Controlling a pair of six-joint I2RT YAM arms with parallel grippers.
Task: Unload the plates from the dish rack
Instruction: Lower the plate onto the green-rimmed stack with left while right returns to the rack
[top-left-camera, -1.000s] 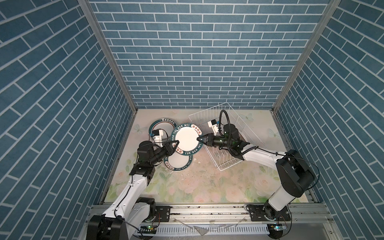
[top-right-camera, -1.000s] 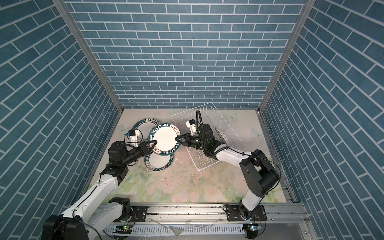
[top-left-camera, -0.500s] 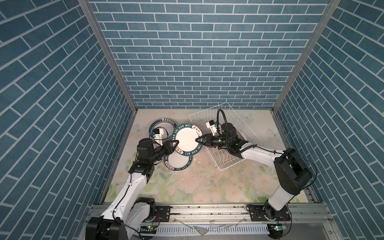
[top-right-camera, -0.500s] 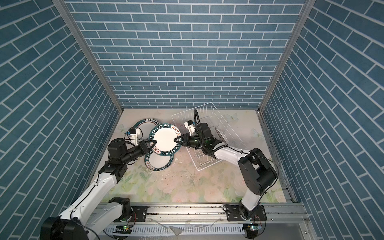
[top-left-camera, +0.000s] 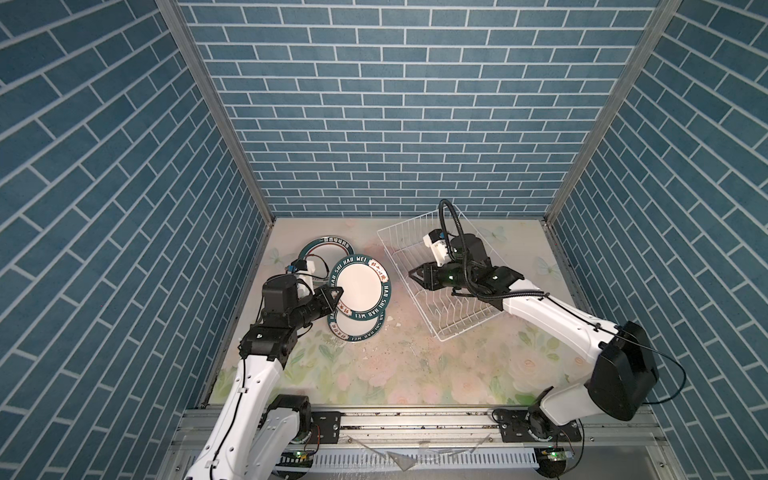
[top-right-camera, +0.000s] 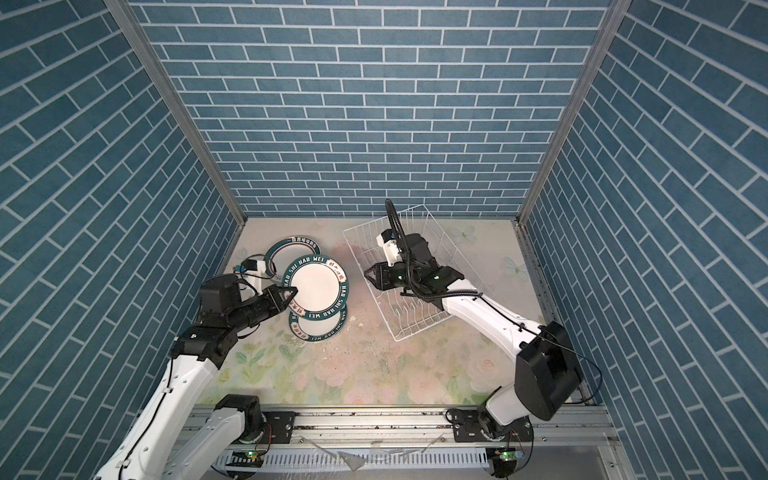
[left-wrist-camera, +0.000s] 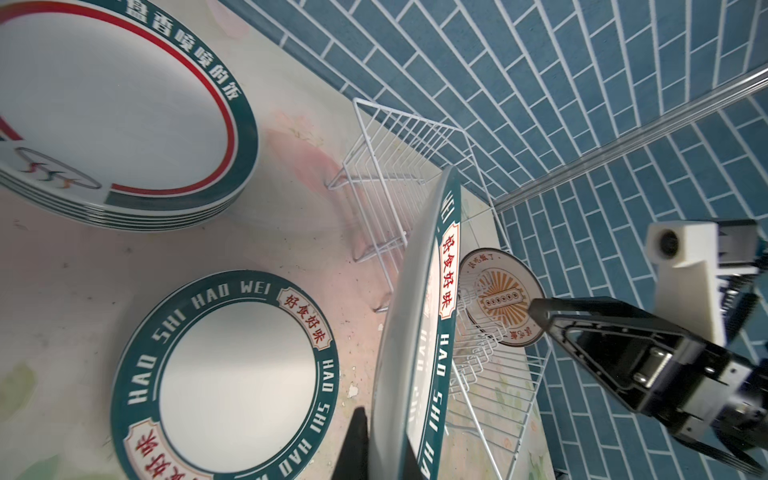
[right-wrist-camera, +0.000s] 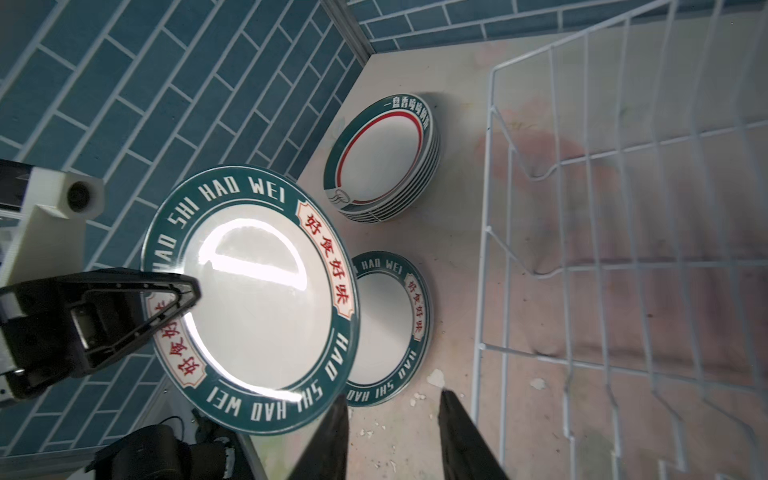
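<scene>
Left gripper (top-left-camera: 338, 296): clamped on the rim of the green-rimmed plate (top-left-camera: 360, 286), which it holds tilted above the table (top-left-camera: 415, 374).
Right gripper (top-left-camera: 412, 274): jaws parted and empty, at the dish rack (top-left-camera: 398, 266) edge, clear of the held plate.
Set-down relation: the matching plate (top-left-camera: 358, 330) lies flat directly beneath the held plate's lower edge, so a short descent likely stacks them.
In rack: the sunburst plate (left-wrist-camera: 500, 297) stands among the tines, with the right arm nearer.
Appearance: white centre, dark green lettered rim, red-character panels.
</scene>
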